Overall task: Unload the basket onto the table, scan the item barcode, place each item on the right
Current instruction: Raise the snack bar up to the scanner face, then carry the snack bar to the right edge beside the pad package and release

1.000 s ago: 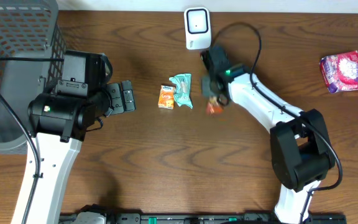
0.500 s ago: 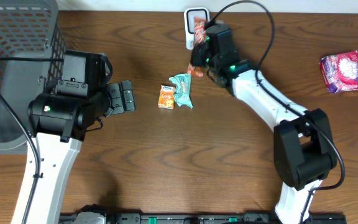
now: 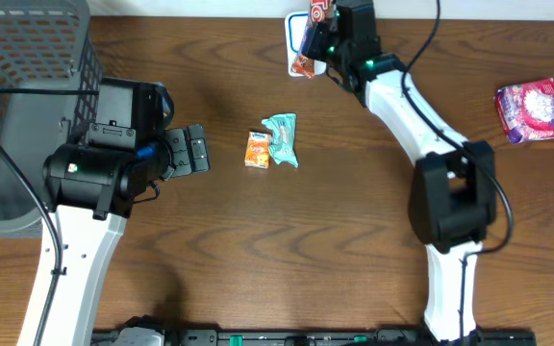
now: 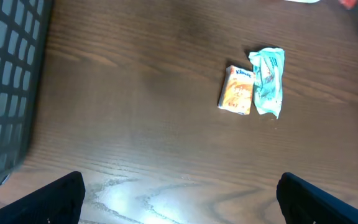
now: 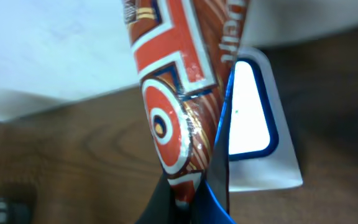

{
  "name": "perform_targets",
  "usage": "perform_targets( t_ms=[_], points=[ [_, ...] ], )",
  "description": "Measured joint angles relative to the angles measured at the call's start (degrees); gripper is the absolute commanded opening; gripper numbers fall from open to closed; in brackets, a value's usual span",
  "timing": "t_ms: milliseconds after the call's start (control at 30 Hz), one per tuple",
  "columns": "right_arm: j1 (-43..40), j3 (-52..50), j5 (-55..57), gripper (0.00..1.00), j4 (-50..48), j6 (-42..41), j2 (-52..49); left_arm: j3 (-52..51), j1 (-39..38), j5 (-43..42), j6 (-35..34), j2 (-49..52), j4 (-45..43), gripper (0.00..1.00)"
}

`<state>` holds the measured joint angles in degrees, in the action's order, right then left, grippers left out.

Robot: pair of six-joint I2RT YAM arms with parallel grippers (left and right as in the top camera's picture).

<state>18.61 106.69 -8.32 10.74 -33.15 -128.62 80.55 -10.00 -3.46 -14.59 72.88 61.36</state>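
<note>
– Red packet [image 3: 306,38]: where is it?
– Pinched tight in the right fingers [image 3: 323,34], held up just in front of the scanner [image 3: 294,58].
– Left fingers [image 3: 200,150]?
– Spread wide, gripping nothing, well left of the scanner above the table [image 3: 258,250].
– Basket [image 3: 27,96]?
– Grey mesh, farther left; I cannot tell what it holds. An orange packet [image 3: 257,149] and a teal packet [image 3: 282,139] lie touching, near the scanner.

Overhead straight down on table [image 3: 258,269]; left wrist slants down (shares centre packets [image 4: 236,90]); right wrist close, facing scanner [image 5: 252,124].
</note>
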Motion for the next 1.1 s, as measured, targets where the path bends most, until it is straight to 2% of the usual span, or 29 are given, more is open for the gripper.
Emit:
perform_targets(
  t_ms=[133, 367, 600, 733, 867, 1000, 1100],
  points=[
    [0.0, 2.4, -0.87, 0.01, 3.17, -0.09, -4.28, 0.0, 0.0, 0.0, 0.0, 0.0, -0.02, 0.98],
    [-0.09, 3.78, -1.11, 0.01, 6.75, 0.5, -4.35, 0.0, 0.0, 0.02, 0.0, 0.0, -0.02, 0.98],
    [-2.19, 9.68, -1.16, 0.01, 18.29, 5.62, -4.33, 0.0, 0.0, 0.02, 0.0, 0.0, -0.02, 0.98],
    [-5.73, 11.04, -0.74, 0.01, 23.91, 8.09, -2.47, 0.0, 0.0, 0.0, 0.0, 0.0, -0.02, 0.98],
    [-10.78, 11.41, 2.38, 0.01, 33.99, 10.34, 1.03, 0.0, 0.0, 0.02, 0.0, 0.0, -0.04, 0.98],
    [-16.41, 11.76, 5.44, 0.01, 41.86, 19.76, 3.23, 0.0, 0.0, 0.0, 0.0, 0.0, 0.0, 0.98],
    [-19.3, 12.2, 7.78, 0.01, 49.96, 31.34, 3.28, 0.0, 0.0, 0.0, 0.0, 0.0, 0.0, 0.98]
  ],
)
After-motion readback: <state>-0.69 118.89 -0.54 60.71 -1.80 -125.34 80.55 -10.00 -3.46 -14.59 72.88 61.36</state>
